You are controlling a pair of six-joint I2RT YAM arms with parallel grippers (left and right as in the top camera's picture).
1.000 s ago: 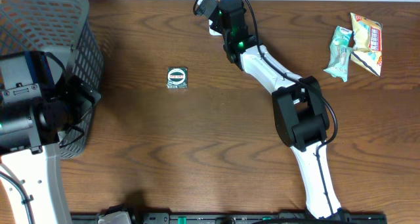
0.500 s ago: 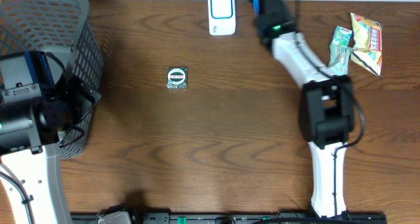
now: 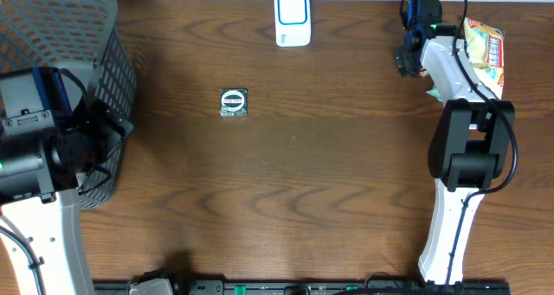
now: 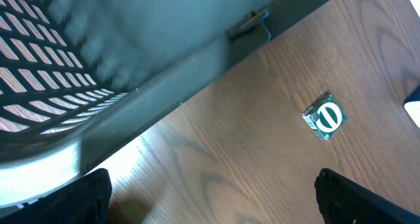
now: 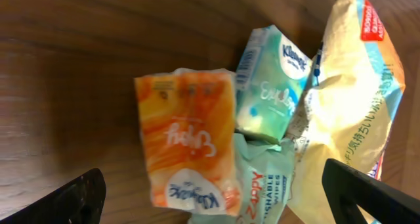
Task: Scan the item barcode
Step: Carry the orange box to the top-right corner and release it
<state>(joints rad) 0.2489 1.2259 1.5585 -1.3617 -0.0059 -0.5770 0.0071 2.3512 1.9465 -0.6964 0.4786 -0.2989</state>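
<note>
The right pincer [image 5: 223, 201] hung wide and empty directly above a cluster of packs at the far right of the brown wooden desk [image 3: 303, 182]. The soft orange tissue pack [image 5: 187, 138] lay nearest its centre line, touching the pale green tissue pack [image 5: 269, 86], which abutted the yellow crinkled snack bag [image 5: 354, 99]. The white scanner with a blue panel [image 3: 293, 16] stood well apart, at the desk's far edge. The left pincer [image 4: 223, 201] was likewise wide and empty beside the grey mesh basket [image 4: 164, 89].

Hazards:
- Closing here could catch two packs at once, because they touched.
- Soft wrapping could slip or crumple in the grip.
- No barcode could be made out on the orange pack's upward face; it possibly faced the desk, so a scan could fail unless the pack were turned.
</note>
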